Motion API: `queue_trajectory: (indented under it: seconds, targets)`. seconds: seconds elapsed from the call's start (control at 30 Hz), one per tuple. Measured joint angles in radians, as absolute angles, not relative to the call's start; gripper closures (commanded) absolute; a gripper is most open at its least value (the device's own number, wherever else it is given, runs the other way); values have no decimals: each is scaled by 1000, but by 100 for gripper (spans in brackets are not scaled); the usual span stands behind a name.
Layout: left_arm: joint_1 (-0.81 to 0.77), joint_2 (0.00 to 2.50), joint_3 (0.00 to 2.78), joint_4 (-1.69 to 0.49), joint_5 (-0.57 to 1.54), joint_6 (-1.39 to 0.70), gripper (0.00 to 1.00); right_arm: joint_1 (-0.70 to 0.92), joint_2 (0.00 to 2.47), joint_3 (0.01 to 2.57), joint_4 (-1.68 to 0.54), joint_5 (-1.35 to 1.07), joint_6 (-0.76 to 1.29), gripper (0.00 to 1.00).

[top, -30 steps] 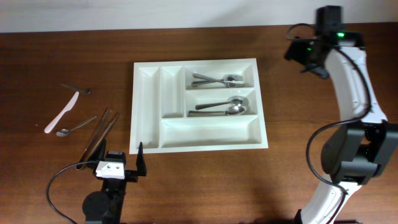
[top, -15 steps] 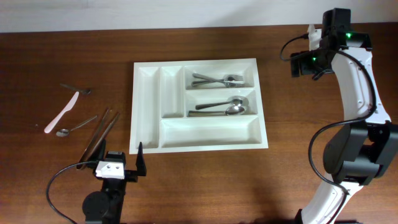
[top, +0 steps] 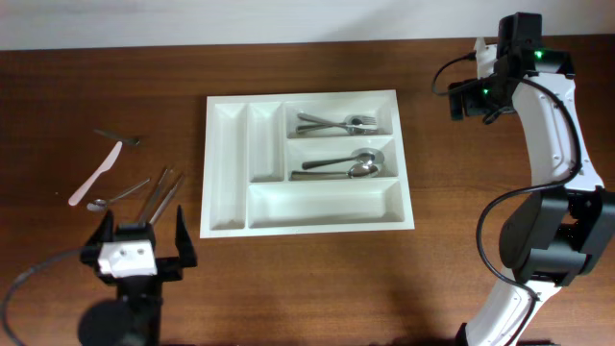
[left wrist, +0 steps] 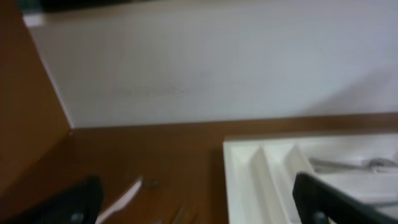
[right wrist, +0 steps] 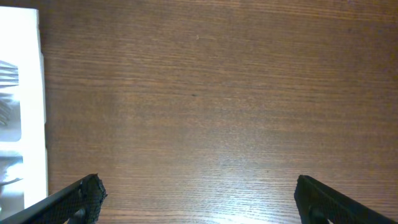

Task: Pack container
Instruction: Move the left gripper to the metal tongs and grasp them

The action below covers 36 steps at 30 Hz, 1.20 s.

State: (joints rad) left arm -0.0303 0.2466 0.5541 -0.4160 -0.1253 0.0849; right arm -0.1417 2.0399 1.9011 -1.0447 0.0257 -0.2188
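The white container (top: 327,205) lies in the middle of the table, with forks (top: 336,123) in its top right compartment and spoons (top: 348,166) in the one below. Its two narrow compartments and the long front one hold nothing. My left gripper (top: 144,231) stands open near the table's front left, nothing between its fingers. In the blurred left wrist view the left gripper (left wrist: 199,208) frames the container's left end (left wrist: 273,168). My right gripper (top: 473,99) hangs open over bare wood, right of the container. The right wrist view shows that gripper (right wrist: 199,199) empty and the container's edge (right wrist: 22,93) at left.
Loose cutlery lies left of the container: a pale pink knife (top: 94,175), a small utensil (top: 119,137) behind it, a spoon (top: 115,197) and several long thin metal pieces (top: 161,195), just beyond my left gripper. The pink knife (left wrist: 127,193) also shows in the left wrist view.
My left gripper has shifted left and turned, and both spread fingers still show from above. The right gripper turned almost in place a second ago, then held still.
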Motion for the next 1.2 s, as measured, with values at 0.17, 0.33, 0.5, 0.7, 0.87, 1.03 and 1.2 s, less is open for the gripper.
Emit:
queue_trajectory:
  seconds: [0.17,0.33,0.5,0.7,0.87,1.03,1.2]
  targets:
    - [-30,571,908,-846,-133,91,1,-142,2040,1901,-1045,26,-221,1]
    - [-29,759,1099,-1100,-75,93,1,-142,2040,1901,-1044,26,-221,1]
    - [-27,786,1158,-1113,64,93,1,-142,2040,1901,-1044,26,-221,1]
    - [-27,788,1178,-1101,181,61,1,-142,2040,1901,-1044,26,-221,1]
    - [-20,917,1190,-1197,-23,-115,1,-142,2040,1901,-1044,26,-221,2]
    - [35,1211,1190,-1233,-109,-212,1,-142,2040,1901,-1045,26,-221,1]
    - [86,1472,1190,-1232,-125,-236,1,-142,2040,1901,-1044,26,-221,1]
